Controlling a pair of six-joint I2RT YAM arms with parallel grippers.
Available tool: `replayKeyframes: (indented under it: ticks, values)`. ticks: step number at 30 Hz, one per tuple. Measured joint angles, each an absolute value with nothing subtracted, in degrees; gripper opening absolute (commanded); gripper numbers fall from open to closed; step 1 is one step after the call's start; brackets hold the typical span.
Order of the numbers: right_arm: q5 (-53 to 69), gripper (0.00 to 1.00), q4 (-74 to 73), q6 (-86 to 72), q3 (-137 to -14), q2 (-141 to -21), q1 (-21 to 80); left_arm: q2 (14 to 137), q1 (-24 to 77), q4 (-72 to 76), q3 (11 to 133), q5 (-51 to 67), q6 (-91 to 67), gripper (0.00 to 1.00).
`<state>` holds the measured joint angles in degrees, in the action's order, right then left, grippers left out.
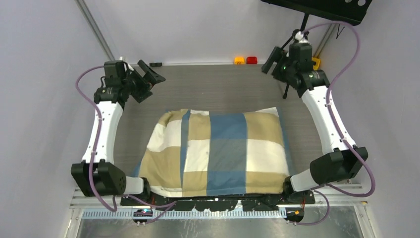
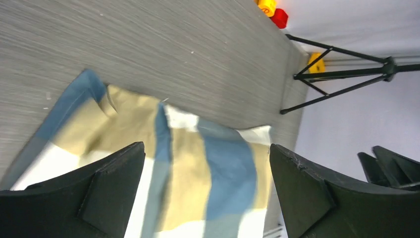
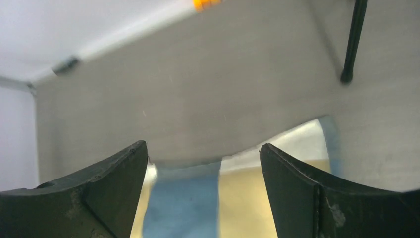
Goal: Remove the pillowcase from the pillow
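The pillowcase point(image 1: 218, 151), in blue, tan and white checked blocks, lies bulging in the middle of the grey table and wraps the pillow, which is hidden inside it. It also shows in the left wrist view point(image 2: 198, 173) and the right wrist view point(image 3: 233, 198). My left gripper point(image 1: 148, 78) is open and empty, raised above the table beyond the pillowcase's far left corner. My right gripper point(image 1: 273, 60) is open and empty, raised beyond the far right corner. Neither touches the fabric.
A black tripod point(image 2: 341, 74) stands at the far right of the table point(image 1: 223, 89). A yellow block point(image 1: 239, 60) and a red block point(image 1: 251, 60) sit at the far edge by the wall. Grey walls close in both sides.
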<state>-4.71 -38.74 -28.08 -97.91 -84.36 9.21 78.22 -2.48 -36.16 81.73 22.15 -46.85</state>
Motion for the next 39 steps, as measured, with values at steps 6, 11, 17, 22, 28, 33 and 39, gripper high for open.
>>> replayKeyframes:
  ticks: [6,11,17,22,28,33,39]
  values:
    - [1.10,0.90,-39.07,-27.51,-85.06,-78.35,10.07,66.08,-2.48,-38.68,76.47,18.11,-40.66,0.94]
    - [1.23,0.90,-37.58,-26.89,-79.20,-68.64,16.45,54.83,-2.37,-40.95,70.35,17.06,-37.91,0.88]
    - [-2.76,0.90,-39.81,-29.06,-65.21,-59.90,24.93,50.57,-1.45,-46.48,58.70,19.81,-38.57,0.85]
    - [-6.17,0.91,-45.41,-33.26,-55.09,-53.82,26.44,47.35,2.55,-49.54,50.17,21.56,-41.69,0.89]
    - [-10.41,0.94,-48.25,-40.25,-46.00,-45.65,26.48,43.75,8.82,-49.23,43.11,19.53,-46.57,0.92]
    - [-11.51,0.92,-46.11,-45.74,-37.98,-45.43,26.48,43.92,13.23,-43.66,33.91,18.35,-52.16,0.85]
    - [-12.16,0.93,-36.91,-47.55,-33.85,-52.82,26.48,48.12,15.27,-30.96,25.65,17.32,-56.75,0.81]
